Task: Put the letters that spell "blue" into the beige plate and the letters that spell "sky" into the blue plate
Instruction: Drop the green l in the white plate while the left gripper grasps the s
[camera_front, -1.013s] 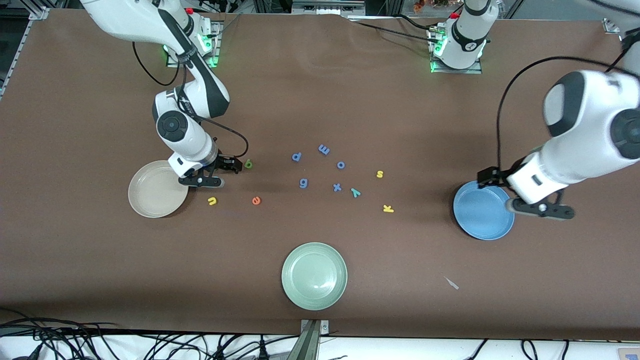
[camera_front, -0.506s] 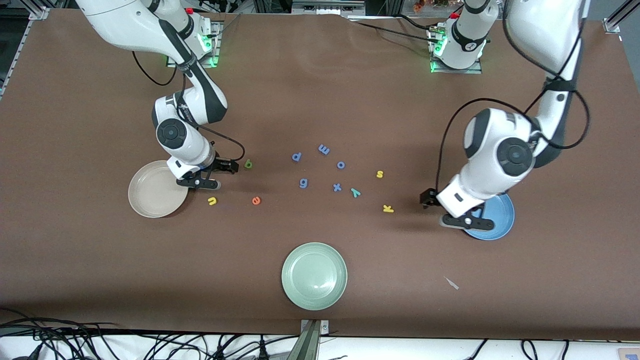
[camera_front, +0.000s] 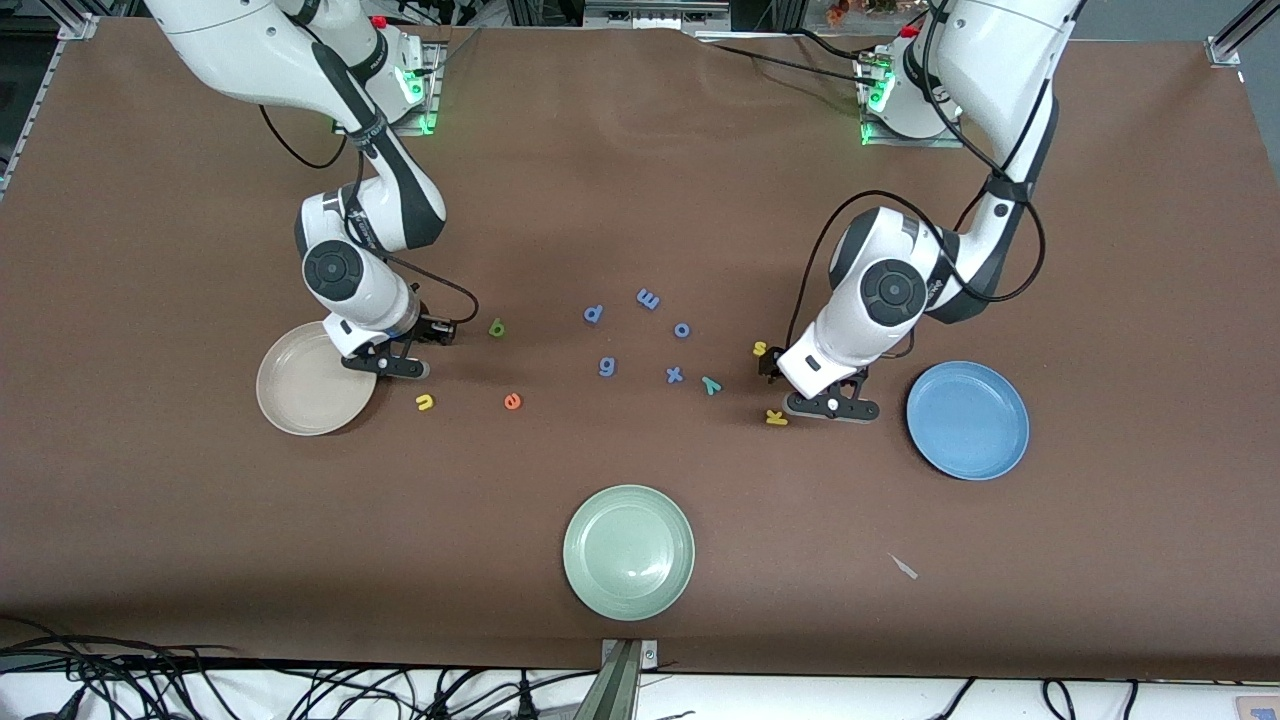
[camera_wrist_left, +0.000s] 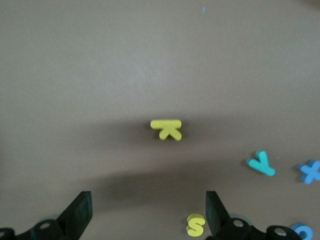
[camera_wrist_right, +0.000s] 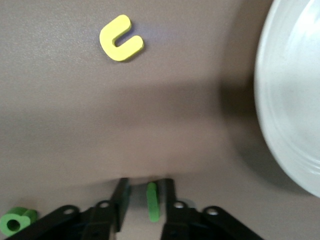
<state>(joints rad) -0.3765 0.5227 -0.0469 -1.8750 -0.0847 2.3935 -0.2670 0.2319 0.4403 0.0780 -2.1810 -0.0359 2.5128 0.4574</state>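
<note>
Sorting has begun, and all three plates are empty. By the beige plate (camera_front: 300, 385), the right gripper (camera_wrist_right: 145, 200) is closing around the green l (camera_wrist_right: 152, 201); next it must lift and carry it over that plate. The left gripper (camera_wrist_left: 147, 215), fingers spread, hangs above the yellow k (camera_wrist_left: 166, 129), with the blue plate (camera_front: 968, 420) nearby. No writing is readable.

even, bright overhead light fills the front view; the brown table (camera_front: 640, 180) shows no glare, only soft dark shadows under both arms. green lamps glow at the bases near 11 and 1 o'clock. both wrist views are softly blurred, with a broad shadow band across the middle. the beige plate (camera_wrist_right: 295, 100) looks washed out at 3 o'clock.
</note>
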